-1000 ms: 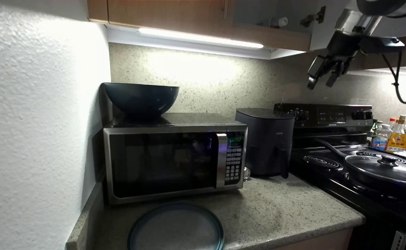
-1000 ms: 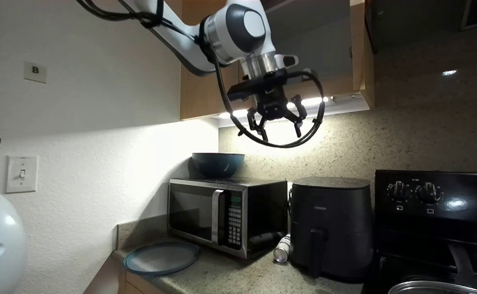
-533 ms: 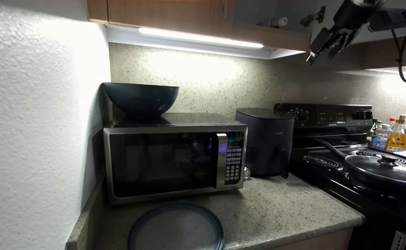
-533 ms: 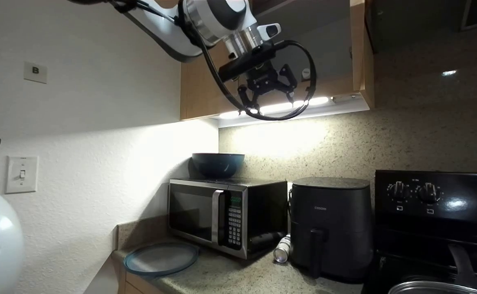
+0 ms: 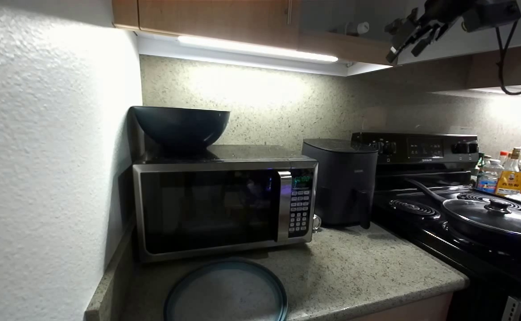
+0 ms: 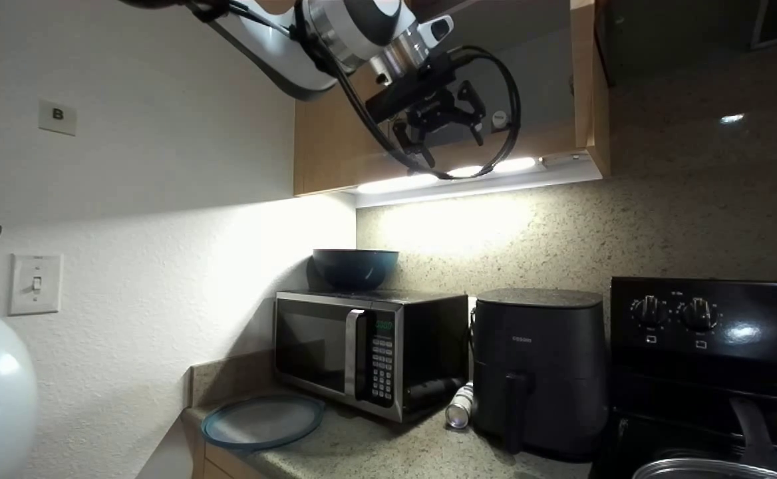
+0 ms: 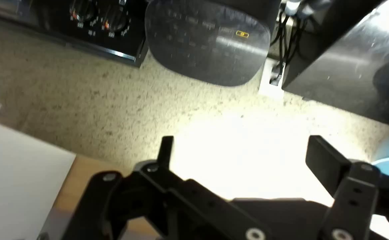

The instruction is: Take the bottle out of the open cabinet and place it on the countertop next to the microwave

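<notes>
- Hanging near open cabinet [image 5: 349, 48]: end effector [image 7: 241, 145], spread wide, nothing held.
- Bottle [image 5: 361, 28]: inside cabinet, white cap showing.
- Microwave [image 5: 216, 209]: on speckled surface [image 5: 367, 263], blue bowl [image 5: 182, 127] atop.
- Black appliance [image 5: 343, 183]: beside microwave.

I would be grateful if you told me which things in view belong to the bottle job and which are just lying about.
For the job: white-capped bottle in the open cabinet; countertop; microwave; hand.

Just lying about: dark bowl; blue-rimmed disc; air fryer; lidded pan; clustered bottles.
</notes>
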Controlling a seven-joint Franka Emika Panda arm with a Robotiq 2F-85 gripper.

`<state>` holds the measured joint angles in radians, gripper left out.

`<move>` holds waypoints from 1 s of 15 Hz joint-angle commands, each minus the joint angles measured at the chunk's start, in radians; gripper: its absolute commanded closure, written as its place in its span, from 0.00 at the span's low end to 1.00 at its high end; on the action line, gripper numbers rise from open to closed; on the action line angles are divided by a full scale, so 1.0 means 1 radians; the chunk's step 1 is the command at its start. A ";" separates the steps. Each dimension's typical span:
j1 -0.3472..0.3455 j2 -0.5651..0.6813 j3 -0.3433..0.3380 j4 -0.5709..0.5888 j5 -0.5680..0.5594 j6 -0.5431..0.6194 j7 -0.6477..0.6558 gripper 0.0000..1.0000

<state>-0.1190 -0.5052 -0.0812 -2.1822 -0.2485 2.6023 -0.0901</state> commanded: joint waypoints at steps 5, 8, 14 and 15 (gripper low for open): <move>-0.034 0.181 -0.004 0.274 -0.067 0.270 -0.046 0.00; -0.029 0.162 -0.003 0.264 -0.044 0.246 -0.029 0.00; -0.028 0.199 -0.008 0.307 -0.044 0.248 -0.031 0.00; -0.028 0.199 -0.008 0.307 -0.044 0.248 -0.031 0.00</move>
<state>-0.1439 -0.3076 -0.0918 -1.8763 -0.3021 2.8506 -0.1122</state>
